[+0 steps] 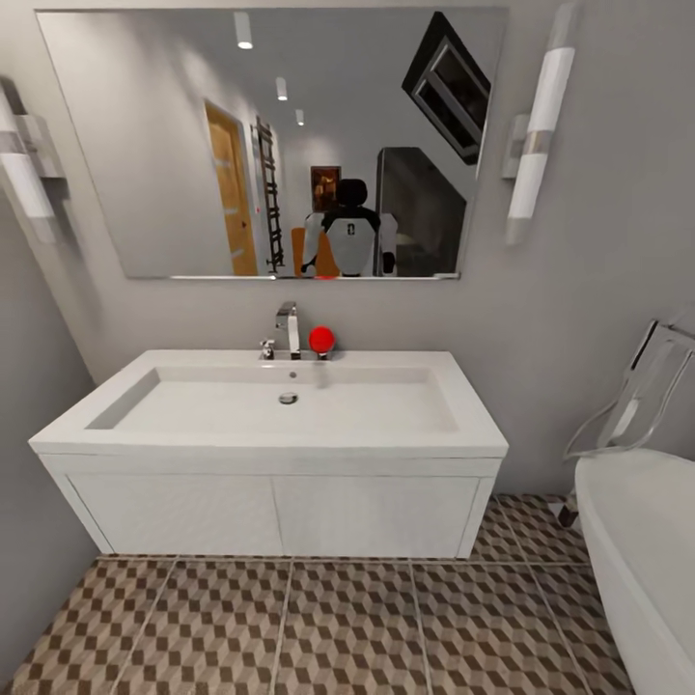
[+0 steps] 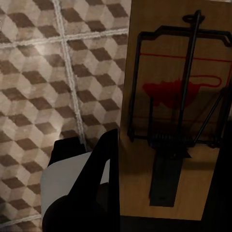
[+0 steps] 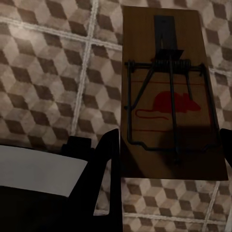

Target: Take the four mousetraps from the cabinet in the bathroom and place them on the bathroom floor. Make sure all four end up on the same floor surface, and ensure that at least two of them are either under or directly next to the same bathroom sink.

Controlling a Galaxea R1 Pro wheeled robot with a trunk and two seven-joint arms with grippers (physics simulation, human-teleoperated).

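**A mousetrap in each tool, facing the sink**

My left tool (image 2: pixel 162 186) pinches a mousetrap (image 2: pixel 176 111) by one short end. A dark finger (image 2: pixel 104 169) lies along one long edge, and the opposite finger sits at the frame's edge on the other side. In my left wrist view the trap's long axis runs along the fingers, away from the wrist. The flat black bait plate lies at the held end, and the wire bar reaches toward the far end.

My right tool (image 3: pixel 169 154) is closed the same way on a second mousetrap (image 3: pixel 171 92), one finger (image 3: pixel 108 164) against its long edge. Its long axis also runs out along the fingers, but it is turned about: the black plate is at the far end and the wire loop is nearest the wrist.

Each trap is a light-brown wooden slab with a dark wire frame, a coiled spring across the middle and a red mouse silhouette with red outline printed on the wood. I can read no writing on either.

Both traps hang above the bathroom floor (image 3: pixel 43 72), with its brown, beige and white cube tiles and pale grout.

In my head view the white sink (image 1: pixel 270 425) stands straight ahead, chrome tap (image 1: pixel 288 330) at its back and a red ball (image 1: pixel 321 338) beside the tap. A mirror (image 1: pixel 280 145) hangs above, and a white bathtub (image 1: pixel 642 550) rim is at the right.
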